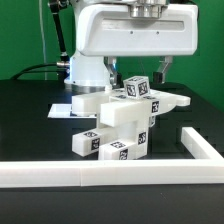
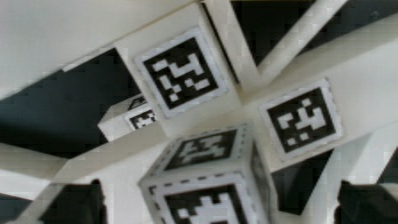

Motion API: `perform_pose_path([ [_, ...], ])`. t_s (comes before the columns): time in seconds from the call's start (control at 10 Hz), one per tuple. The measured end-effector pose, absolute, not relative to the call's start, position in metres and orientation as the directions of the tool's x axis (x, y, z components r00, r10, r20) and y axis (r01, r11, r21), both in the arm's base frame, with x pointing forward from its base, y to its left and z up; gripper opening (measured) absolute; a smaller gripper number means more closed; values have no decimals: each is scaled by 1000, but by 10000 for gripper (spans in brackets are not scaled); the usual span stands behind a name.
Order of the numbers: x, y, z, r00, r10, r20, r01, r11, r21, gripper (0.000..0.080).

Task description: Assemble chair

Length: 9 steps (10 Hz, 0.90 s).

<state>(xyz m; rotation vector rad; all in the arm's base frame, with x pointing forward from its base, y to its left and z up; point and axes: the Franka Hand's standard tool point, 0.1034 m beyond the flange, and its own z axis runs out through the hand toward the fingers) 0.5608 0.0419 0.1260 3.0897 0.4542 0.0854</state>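
You see the chair [image 1: 122,118] on the black tabletop [image 1: 30,125], its long axis diagonal (near end toward the exterior view's left). The gripper [image 1: 137,70] hovers above, jaws wide open.

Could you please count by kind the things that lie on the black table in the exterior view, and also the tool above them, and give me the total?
Tool, open: 1
Chair, one cluster of white tagged parts: 1
Rail: 1
Marker board: 1
Total: 4
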Motion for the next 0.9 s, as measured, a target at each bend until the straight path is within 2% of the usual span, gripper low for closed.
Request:
perform_pose_path([
  [0.1, 561, 42, 126, 959, 279, 52, 278, -960, 25, 616],
  [0.2, 561, 42, 126, 959, 278, 52, 277, -961, 25, 616],
  [0.4, 561, 42, 126, 959, 277, 51, 277, -961, 25, 329],
  [0.5, 561, 42, 126, 959, 277, 51, 276, -961, 25, 282],
  [0.9, 561, 42, 126, 974, 221, 53, 220, -975, 21, 282],
])
